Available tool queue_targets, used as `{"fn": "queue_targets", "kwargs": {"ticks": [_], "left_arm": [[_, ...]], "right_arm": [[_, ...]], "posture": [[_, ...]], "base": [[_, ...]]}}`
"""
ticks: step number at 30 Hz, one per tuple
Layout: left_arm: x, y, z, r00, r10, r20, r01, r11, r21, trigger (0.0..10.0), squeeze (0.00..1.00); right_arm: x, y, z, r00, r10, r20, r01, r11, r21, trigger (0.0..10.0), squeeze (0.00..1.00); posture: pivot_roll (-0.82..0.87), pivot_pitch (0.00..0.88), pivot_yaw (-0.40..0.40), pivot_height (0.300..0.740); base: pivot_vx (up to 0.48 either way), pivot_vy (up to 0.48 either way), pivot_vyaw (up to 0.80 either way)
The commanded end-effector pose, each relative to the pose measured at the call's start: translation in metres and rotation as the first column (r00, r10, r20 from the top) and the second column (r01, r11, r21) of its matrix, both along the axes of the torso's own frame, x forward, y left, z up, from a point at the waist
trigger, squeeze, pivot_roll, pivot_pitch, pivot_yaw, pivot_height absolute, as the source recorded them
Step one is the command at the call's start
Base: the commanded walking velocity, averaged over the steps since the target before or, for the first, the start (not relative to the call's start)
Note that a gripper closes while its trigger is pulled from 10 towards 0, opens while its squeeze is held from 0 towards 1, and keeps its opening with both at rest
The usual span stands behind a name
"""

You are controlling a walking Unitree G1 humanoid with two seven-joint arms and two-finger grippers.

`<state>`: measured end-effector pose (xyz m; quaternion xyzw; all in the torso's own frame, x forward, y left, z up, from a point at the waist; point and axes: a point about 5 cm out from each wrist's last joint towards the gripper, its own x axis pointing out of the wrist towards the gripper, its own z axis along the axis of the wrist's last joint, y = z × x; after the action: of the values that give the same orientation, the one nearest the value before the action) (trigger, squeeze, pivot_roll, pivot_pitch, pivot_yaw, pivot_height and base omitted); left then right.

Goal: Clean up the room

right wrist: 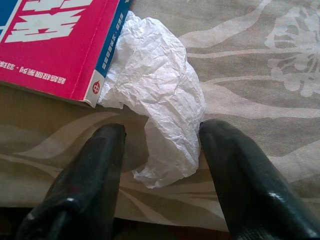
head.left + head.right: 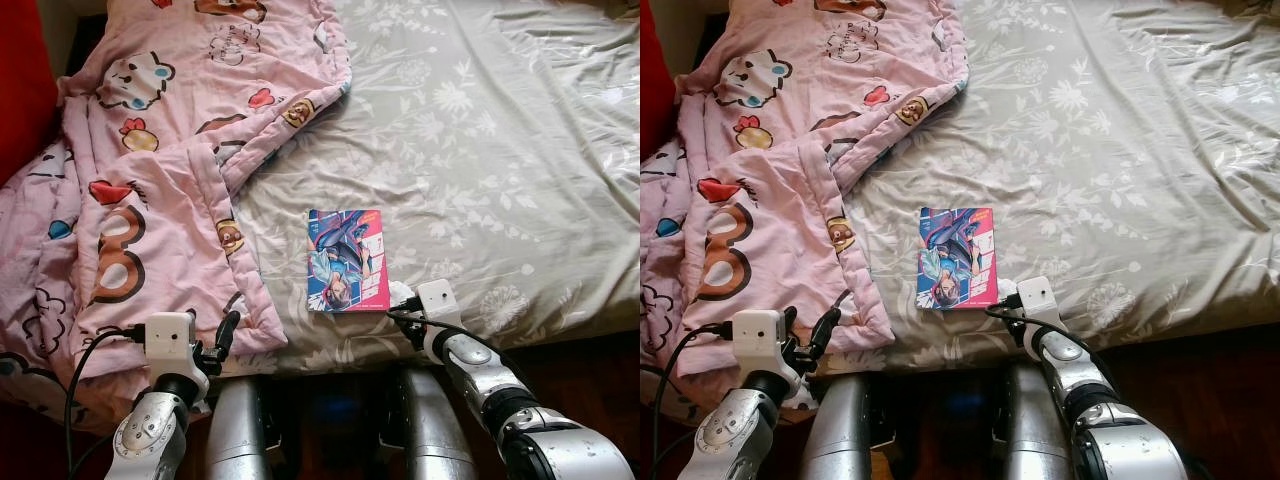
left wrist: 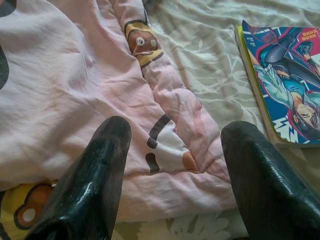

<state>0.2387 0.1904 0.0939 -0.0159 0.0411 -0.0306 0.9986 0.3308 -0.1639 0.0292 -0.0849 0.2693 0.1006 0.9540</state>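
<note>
We hold our right end effector [image 1: 160, 165] spread around the crumpled white tissue [image 1: 160, 100], which lies on the bed [image 2: 480, 150] touching the manga book's [image 2: 346, 259] corner, ready to pinch it. Our left end effector [image 3: 175, 180] hovers spread over the pink quilt's [image 2: 150, 200] edge.

Pink cartoon-print blanket [image 2: 150, 180], grey floral sheet [image 2: 480, 130], blue-pink comic [image 2: 346, 259], white tissue [image 1: 160, 95]
</note>
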Motion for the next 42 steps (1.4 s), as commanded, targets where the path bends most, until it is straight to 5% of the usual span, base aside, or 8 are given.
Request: {"fn": "queue_targets", "kwargs": {"ticks": [1,2,3,24,34,42], "left_arm": [[-0.007,0.002,-0.007,0.999,0.006,-0.038,-0.006,1.0,0.002,10.0,0.0],[-0.007,0.002,-0.006,0.999,0.005,-0.038,-0.005,1.0,0.002,10.0,0.0],[-0.007,0.002,-0.006,0.999,0.005,-0.039,-0.005,1.0,0.002,10.0,0.0],[-0.006,0.009,-0.01,0.999,0.027,-0.042,-0.026,1.0,0.012,10.0,0.0],[0.002,0.009,-0.016,0.998,0.035,-0.045,-0.035,0.999,0.012,10.0,0.0],[0.008,0.014,-0.026,0.997,0.055,-0.057,-0.055,0.998,0.019,10.0,0.0]], "right_arm": [[-0.012,0.0,-0.014,0.998,-0.007,-0.059,0.007,1.0,0.005,1.6,0.0],[-0.012,0.0,-0.014,0.998,-0.008,-0.06,0.008,1.0,0.005,1.6,0.0],[-0.013,-0.001,-0.015,0.998,-0.009,-0.061,0.009,1.0,0.004,0.0,0.0],[-0.022,-0.011,-0.024,0.997,-0.045,-0.06,0.043,0.999,-0.025,0.0,0.0],[-0.01,-0.024,-0.004,0.979,-0.168,0.117,0.165,0.986,0.036,0.0,0.0],[-0.019,-0.028,0.004,0.916,-0.255,0.311,0.208,0.962,0.177,0.0,0.0]], "posture": [[0.04,0.384,0.031,0.611],[0.04,0.384,0.031,0.611],[0.04,0.384,0.031,0.611],[0.04,0.361,0.023,0.611],[0.01,0.319,0.013,0.611],[-0.01,0.255,-0.005,0.611]], "base": [[0.0,0.0,0.0],[0.0,0.0,0.0],[0.0,0.0,0.0],[0.0,0.0,0.0],[0.0,0.0,0.0],[0.0,0.0,0.0]]}}
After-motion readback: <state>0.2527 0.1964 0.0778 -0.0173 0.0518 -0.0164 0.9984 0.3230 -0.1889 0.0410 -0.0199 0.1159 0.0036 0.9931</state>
